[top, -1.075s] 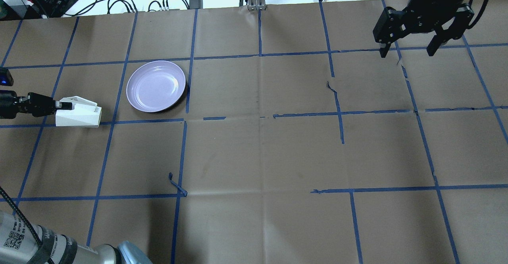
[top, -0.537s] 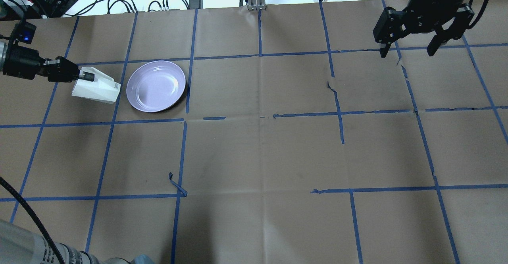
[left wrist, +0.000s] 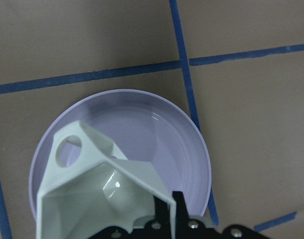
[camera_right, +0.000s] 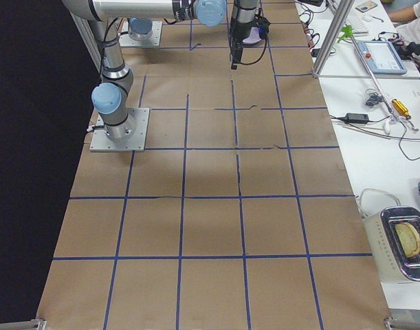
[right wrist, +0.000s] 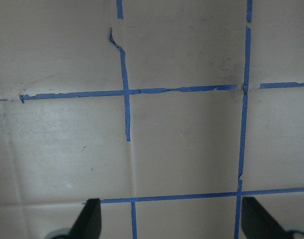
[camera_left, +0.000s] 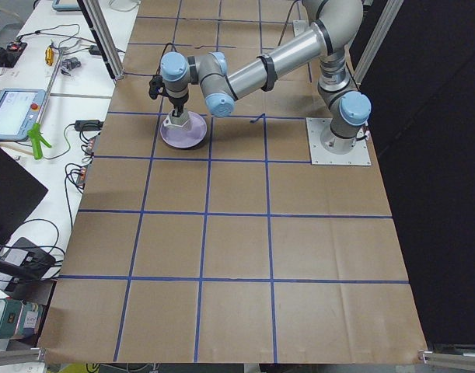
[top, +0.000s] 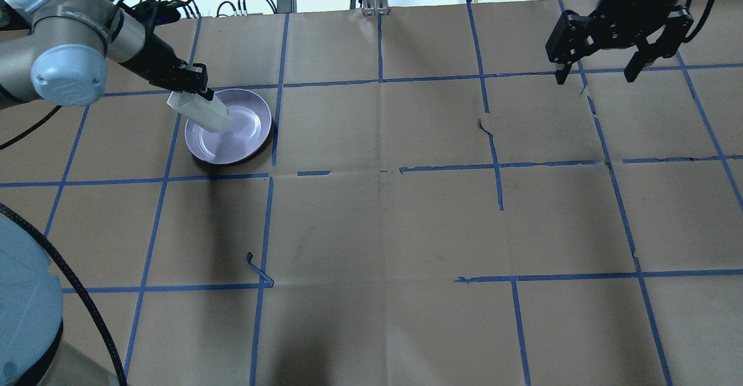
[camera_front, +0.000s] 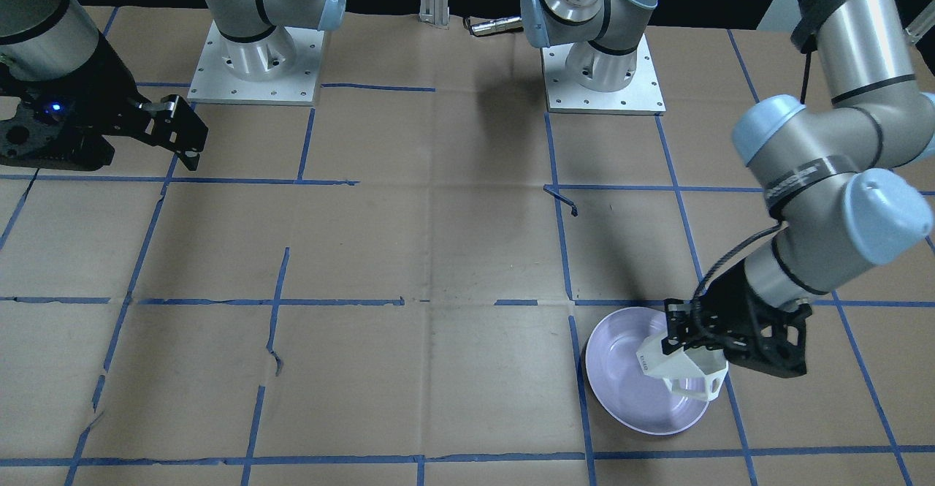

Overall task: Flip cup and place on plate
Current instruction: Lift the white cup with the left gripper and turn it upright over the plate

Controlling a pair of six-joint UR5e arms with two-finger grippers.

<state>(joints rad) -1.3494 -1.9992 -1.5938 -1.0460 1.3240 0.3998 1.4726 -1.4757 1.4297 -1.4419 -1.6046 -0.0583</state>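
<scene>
The white faceted cup hangs tilted in my left gripper, which is shut on its rim. Its base points down over the left part of the lavender plate. In the front-facing view the cup is over the plate's right half. I cannot tell whether it touches the plate. The left wrist view looks into the cup's open mouth, with the plate below. My right gripper is open and empty, high over the far right of the table.
The table is brown paper with a blue tape grid. Cables and power bricks lie beyond its far edge. The arm bases stand at the robot's side. A torn tape end sticks up in the near left part.
My left arm has carried the cup from left of the plate to over it and turned it from lying sideways to base-down. The right arm has not moved.
</scene>
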